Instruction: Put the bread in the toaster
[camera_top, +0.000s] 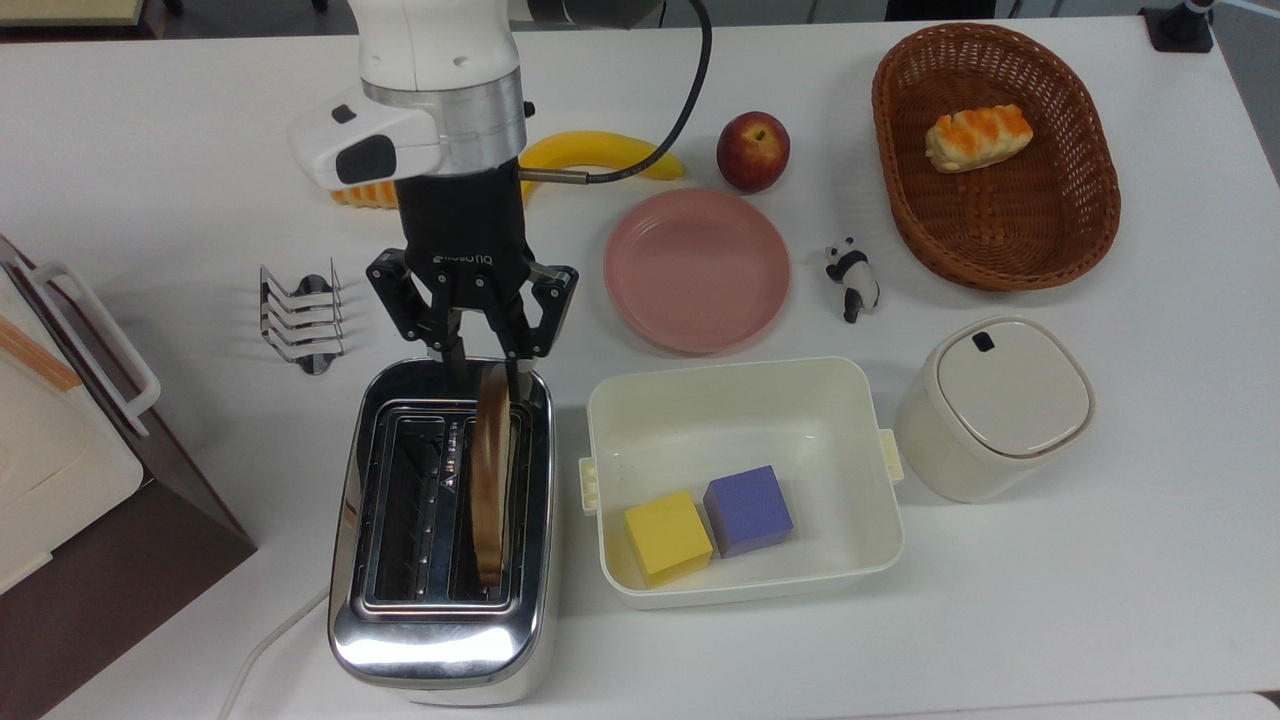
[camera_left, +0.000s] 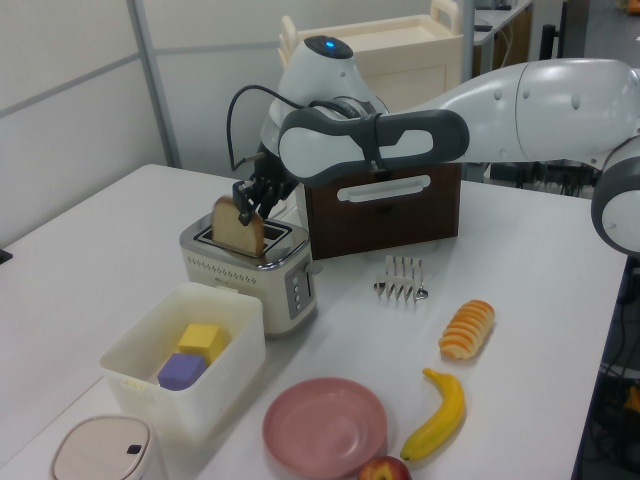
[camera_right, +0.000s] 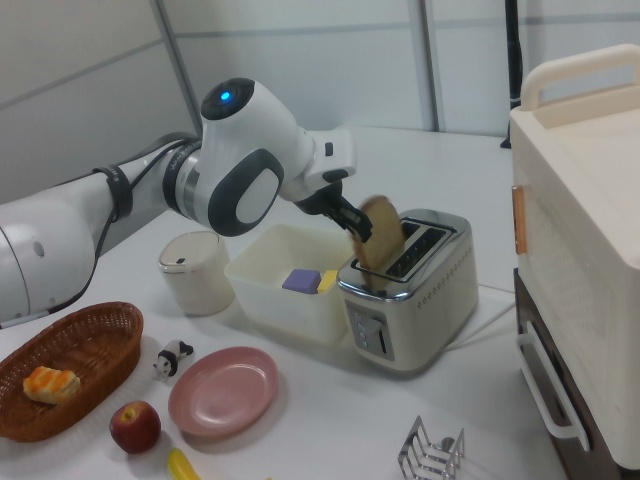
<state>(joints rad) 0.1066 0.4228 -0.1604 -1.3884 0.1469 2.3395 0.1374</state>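
Note:
The bread (camera_top: 491, 470) stands on edge in the slot of the chrome toaster (camera_top: 440, 630) that lies on the top view's left, with its upper part sticking out above the slot. My gripper (camera_top: 485, 368) hovers over the bread's far end, open, one finger on each side of the slice. In the left view the bread (camera_left: 238, 228) rises from the toaster (camera_left: 250, 278) with the gripper (camera_left: 252, 198) just above it. The right view shows the bread (camera_right: 382, 236) leaning slightly in the toaster (camera_right: 415, 292) beside the gripper (camera_right: 353, 226).
Beside the toaster on the top view's left stands a cream tub (camera_top: 880, 470) holding a yellow and a purple cube. A metal toast rack (camera_top: 300, 318), pink plate (camera_top: 697, 270), banana (camera_top: 640, 155), apple (camera_top: 752, 151), panda figure (camera_top: 853, 277), basket (camera_top: 1090, 215), lidded canister (camera_top: 1005, 405) and cabinet (camera_top: 110, 540) surround them.

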